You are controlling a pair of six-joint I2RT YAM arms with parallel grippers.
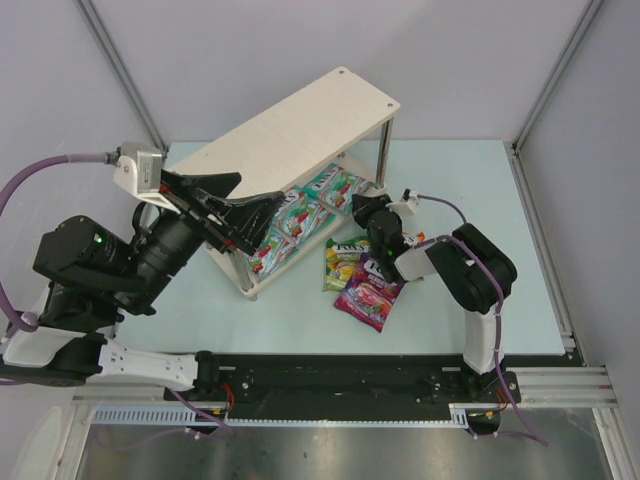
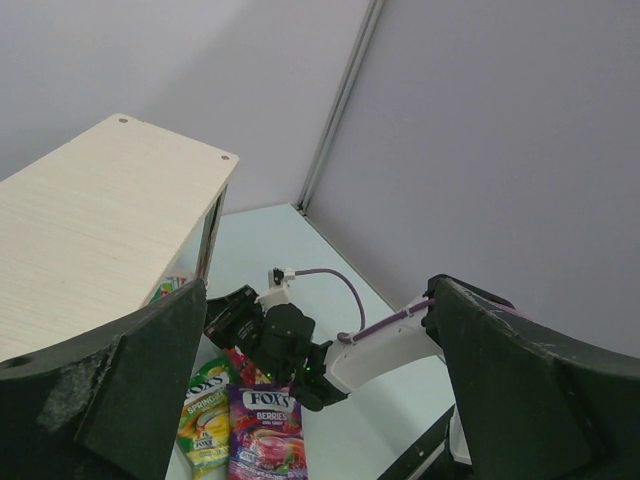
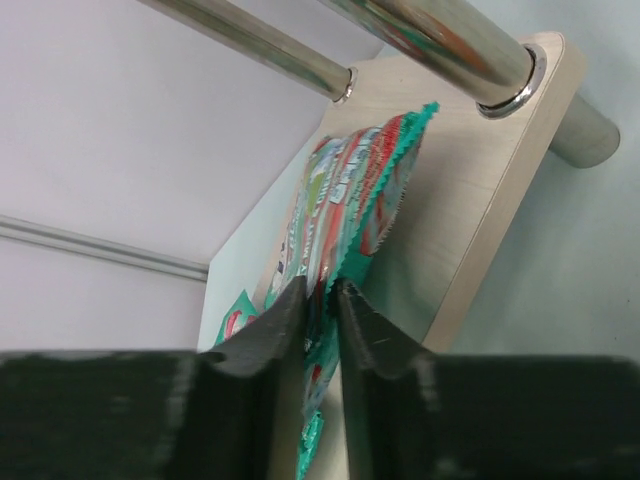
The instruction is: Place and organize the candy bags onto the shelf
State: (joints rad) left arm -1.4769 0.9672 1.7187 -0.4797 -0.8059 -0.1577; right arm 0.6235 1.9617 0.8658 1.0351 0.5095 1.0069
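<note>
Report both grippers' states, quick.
Left gripper: open, holding nothing.
Right gripper: closed on a teal candy bag.

- Bench (image 1: pixel 300 315): pale blue-green top, matte, rectangular.
- Enclosure walls (image 1: pixel 260 50): plain grey panels behind and at both sides.
- Left aluminium upright (image 1: pixel 121 72) and right aluminium upright (image 1: pixel 557 75): both slant in the overhead view.
- Black mounting rail (image 1: pixel 340 378): runs along the near bench edge.
- White slotted cable duct (image 1: pixel 150 412): just below the rail, at left.
- Brushed metal sheet (image 1: pixel 320 455): nearest the camera.

Overhead view looks down; right wrist close (shelf (image 1: pixel 300 125) shared).
</note>
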